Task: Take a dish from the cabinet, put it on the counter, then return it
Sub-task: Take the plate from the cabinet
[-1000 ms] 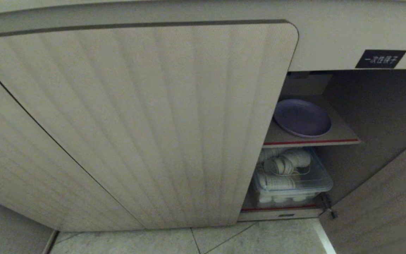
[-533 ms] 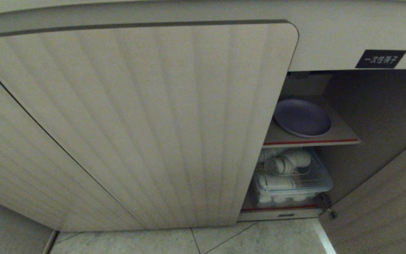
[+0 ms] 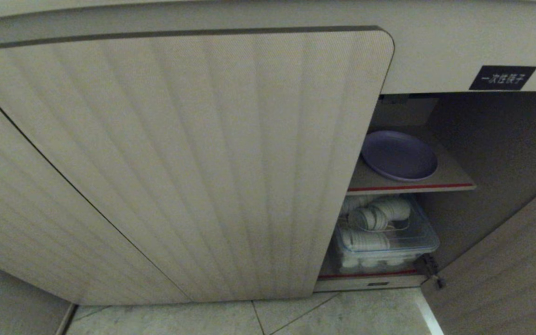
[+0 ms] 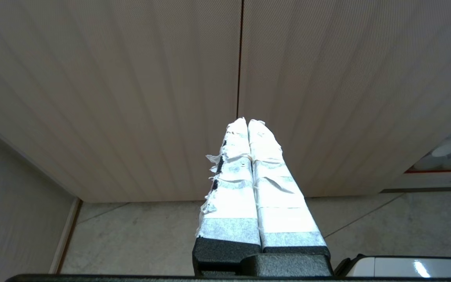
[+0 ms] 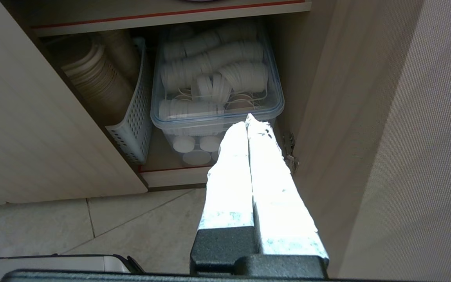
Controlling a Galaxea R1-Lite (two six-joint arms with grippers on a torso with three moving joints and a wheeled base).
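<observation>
- Resting flat on the red-edged upper shelf (image 3: 454,179) of the open cabinet (image 3: 179,163), the lavender dish (image 3: 399,155) lies partly behind the edge of the closed ribbed door, with neither arm near it in the head view.
- Both pincers sit low before the cabinet: the left pincer (image 4: 248,122) is pressed closed and empty, facing the closed doors; the right pincer (image 5: 248,119) is likewise closed and empty, pointing at a clear lidded box of white cups (image 5: 213,84) on the lower level.
- Reaching the dish looks to call for raising the right arm to shelf height, spreading the pincer, and entering through the gap between the closed door and the swung-open right door (image 3: 519,265); taking the near rim edge-on seems the safest hold on so shallow a plate.
- A small black label (image 3: 502,77) above the opening carries white Chinese characters, too small to read with certainty.
</observation>
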